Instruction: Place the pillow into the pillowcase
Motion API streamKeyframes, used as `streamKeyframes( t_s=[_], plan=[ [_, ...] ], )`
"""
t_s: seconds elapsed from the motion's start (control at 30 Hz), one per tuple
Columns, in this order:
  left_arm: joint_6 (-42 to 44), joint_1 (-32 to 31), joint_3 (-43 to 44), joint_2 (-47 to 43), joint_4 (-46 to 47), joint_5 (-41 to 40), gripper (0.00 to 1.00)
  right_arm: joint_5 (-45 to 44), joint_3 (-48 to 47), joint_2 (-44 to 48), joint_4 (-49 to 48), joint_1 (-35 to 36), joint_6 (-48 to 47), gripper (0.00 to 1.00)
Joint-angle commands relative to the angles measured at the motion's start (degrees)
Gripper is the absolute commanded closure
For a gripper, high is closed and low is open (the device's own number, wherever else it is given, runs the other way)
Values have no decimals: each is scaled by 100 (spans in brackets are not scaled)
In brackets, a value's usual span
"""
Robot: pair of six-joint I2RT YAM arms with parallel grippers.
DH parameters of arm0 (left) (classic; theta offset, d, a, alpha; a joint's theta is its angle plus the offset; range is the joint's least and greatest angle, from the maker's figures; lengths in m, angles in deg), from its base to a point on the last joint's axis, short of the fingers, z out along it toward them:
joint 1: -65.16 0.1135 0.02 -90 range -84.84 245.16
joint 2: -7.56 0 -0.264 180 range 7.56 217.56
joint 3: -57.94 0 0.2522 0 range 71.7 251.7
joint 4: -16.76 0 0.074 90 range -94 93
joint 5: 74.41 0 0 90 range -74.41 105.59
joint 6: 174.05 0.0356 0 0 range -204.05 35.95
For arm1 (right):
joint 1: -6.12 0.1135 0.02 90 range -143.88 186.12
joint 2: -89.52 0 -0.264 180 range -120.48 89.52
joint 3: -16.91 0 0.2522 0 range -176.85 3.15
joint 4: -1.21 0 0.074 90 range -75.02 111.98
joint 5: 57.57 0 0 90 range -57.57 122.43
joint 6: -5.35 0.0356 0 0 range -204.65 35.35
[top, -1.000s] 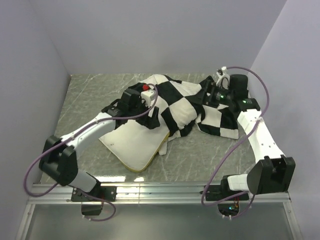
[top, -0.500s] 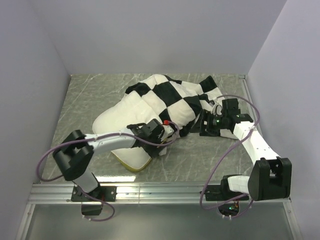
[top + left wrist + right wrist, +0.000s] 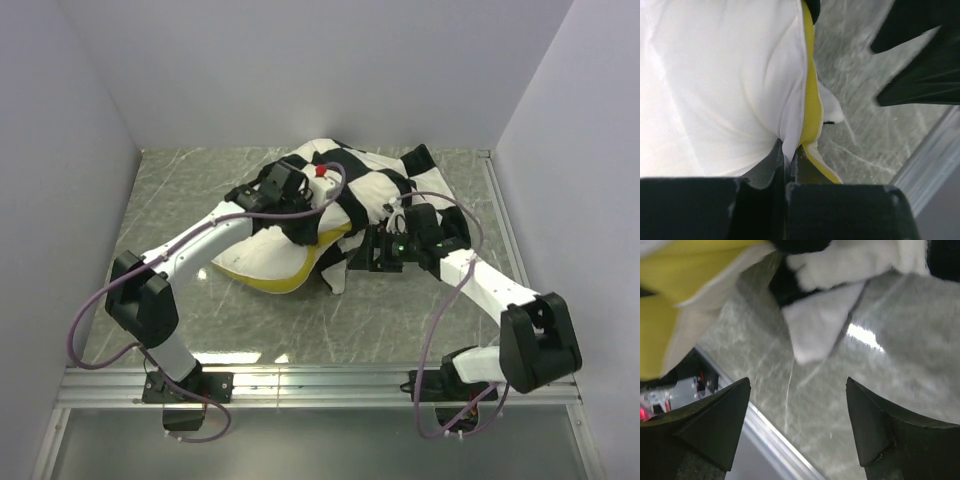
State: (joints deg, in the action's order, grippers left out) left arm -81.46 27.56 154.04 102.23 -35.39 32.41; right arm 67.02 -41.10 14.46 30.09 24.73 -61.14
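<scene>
The left fingers (image 3: pixel 782 162) pinch the yellow-banded edge of the pillow (image 3: pixel 725 85), probably to lift it and feed it toward the pillowcase (image 3: pixel 375 185), which lies bunched just far and right of it on the surface (image 3: pixel 190 190). The right fingers (image 3: pixel 372 255) are spread with nothing between them, near a loose flap (perhaps seeking the hem). The case's opening cannot be made out, and the pillow's far end is hidden.

Yellow-edged cream pillow (image 3: pixel 258 263) lies partly covered by checkered pillowcase (image 3: pixel 375 187).
</scene>
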Motion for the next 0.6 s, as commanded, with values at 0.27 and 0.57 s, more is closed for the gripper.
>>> streamKeyframes(
  t_s=[0.27, 0.57],
  plan=[
    [14, 614, 897, 341, -46, 1543, 100, -779, -198, -1642, -2538, 502, 1147, 10],
    [-505, 965, 1179, 526, 235, 1895, 100, -665, -444, -2626, -2672, 1057, 1534, 24]
  ],
)
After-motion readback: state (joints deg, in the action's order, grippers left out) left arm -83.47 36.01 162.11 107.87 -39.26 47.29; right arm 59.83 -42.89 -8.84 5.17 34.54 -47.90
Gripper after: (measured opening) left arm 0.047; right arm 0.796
